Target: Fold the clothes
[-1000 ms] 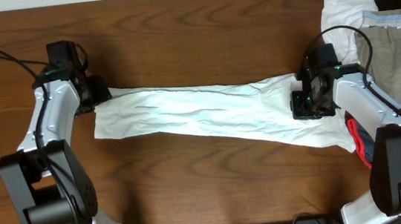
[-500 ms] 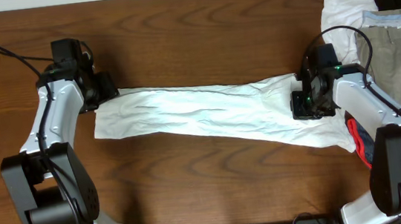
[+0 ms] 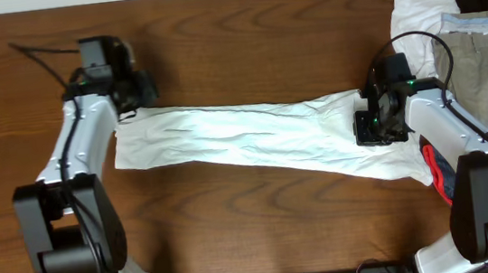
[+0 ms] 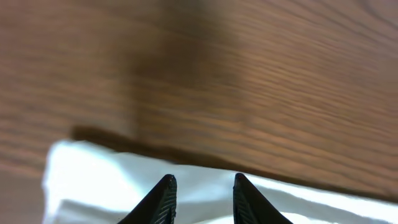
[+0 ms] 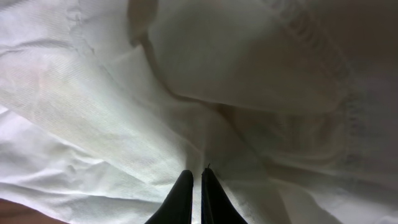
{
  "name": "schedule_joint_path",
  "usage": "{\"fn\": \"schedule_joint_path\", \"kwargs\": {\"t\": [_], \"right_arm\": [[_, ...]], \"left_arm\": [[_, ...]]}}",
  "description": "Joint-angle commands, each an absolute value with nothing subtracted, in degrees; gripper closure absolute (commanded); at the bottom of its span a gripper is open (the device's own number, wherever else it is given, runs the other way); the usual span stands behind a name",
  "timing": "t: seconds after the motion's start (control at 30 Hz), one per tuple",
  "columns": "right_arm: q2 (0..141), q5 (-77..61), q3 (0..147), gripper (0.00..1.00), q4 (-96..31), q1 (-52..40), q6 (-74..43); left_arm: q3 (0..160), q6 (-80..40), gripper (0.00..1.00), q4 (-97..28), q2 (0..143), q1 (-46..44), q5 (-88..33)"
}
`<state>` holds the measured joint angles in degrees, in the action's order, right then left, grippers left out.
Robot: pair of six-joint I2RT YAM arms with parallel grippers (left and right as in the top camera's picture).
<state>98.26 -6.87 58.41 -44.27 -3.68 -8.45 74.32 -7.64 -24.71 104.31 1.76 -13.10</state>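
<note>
One long wrinkled white cloth garment (image 3: 244,136); right hand (image 5: 196,174) clenched on it, left hand (image 4: 202,179) slightly parted over its edge.

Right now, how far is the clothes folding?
Done: the large wrinkled white cloth garment lies drawn into a long band. In hand: right jaws pinch its right end; left jaws, slightly apart, hover at its far left corner. Left: no finished fold visible, and the pile of khaki, white and black clothes waits.

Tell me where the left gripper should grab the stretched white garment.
Pinch the white garment at its far-left corner, with the left gripper coming down from the far side. That edge lies flat and free, and the right gripper holds the opposite end.
</note>
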Motion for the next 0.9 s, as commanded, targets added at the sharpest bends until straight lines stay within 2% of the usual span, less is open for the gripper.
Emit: {"fn": "schedule_joint_path", "kwargs": {"t": [0.0, 0.43, 0.63, 0.77, 0.87], "right_arm": [[97.19, -6.90, 58.15, 0.94, -44.40, -4.36, -7.64], [97.19, -6.90, 58.15, 0.94, -44.75, -4.36, -7.62], [97.19, -6.87, 58.15, 0.94, -44.42, -4.34, -7.60], [97.19, -6.87, 58.15, 0.94, -44.36, -4.36, -7.60], [97.19, -6.87, 58.15, 0.94, -44.40, -4.34, -7.60]], "left_arm": [[74.63, -5.15, 0.69, -24.10, 106.17, -1.50, -9.56], [74.59, -5.17, 0.69, -27.24, 111.72, -3.14, -7.88], [74.59, -5.15, 0.69, -42.39, 110.78, -3.11, -7.84], [74.56, -5.17, 0.78, -49.30, 110.91, -2.92, -4.99], [74.56, -5.19, 0.80, -50.09, 110.91, -2.92, 0.25]]}}
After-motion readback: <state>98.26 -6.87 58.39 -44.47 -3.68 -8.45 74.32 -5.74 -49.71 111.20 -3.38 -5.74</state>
